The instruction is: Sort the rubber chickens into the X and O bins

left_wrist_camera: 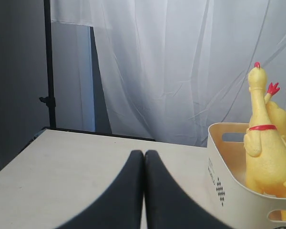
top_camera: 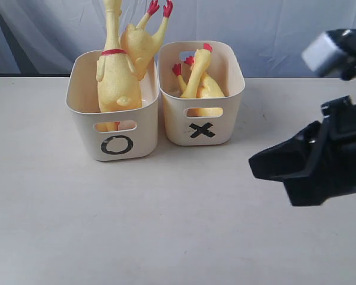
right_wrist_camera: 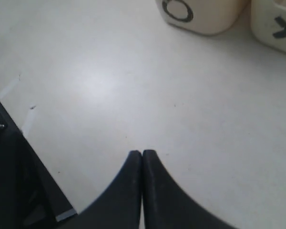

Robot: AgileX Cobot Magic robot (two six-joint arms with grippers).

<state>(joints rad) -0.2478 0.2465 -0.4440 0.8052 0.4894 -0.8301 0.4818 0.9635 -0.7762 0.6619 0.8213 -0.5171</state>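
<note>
The O bin [top_camera: 86, 119] holds two large rubber chickens: one upright with a red neck band [top_camera: 115, 80], one head-down with red feet in the air [top_camera: 143, 44]. Beside it, the X bin [top_camera: 175, 122] holds smaller yellow chickens [top_camera: 200, 83] bunched together. My right gripper [top_camera: 253, 162] is shut and empty, hovering over the table to the right of and nearer than the X bin. The right wrist view shows its tips [right_wrist_camera: 142, 153] pressed together. The left gripper [left_wrist_camera: 144, 152] is shut on nothing, over the table beside the O bin [left_wrist_camera: 229, 186] and the banded chicken [left_wrist_camera: 264, 152].
The pale table [top_camera: 166, 225] spreads wide in front of the bins. A white curtain [top_camera: 273, 29] hangs behind them. A dark stand pole [left_wrist_camera: 48, 71] rises at the table's far corner. The table's edge and dark frame [right_wrist_camera: 19, 191] appear in the right wrist view.
</note>
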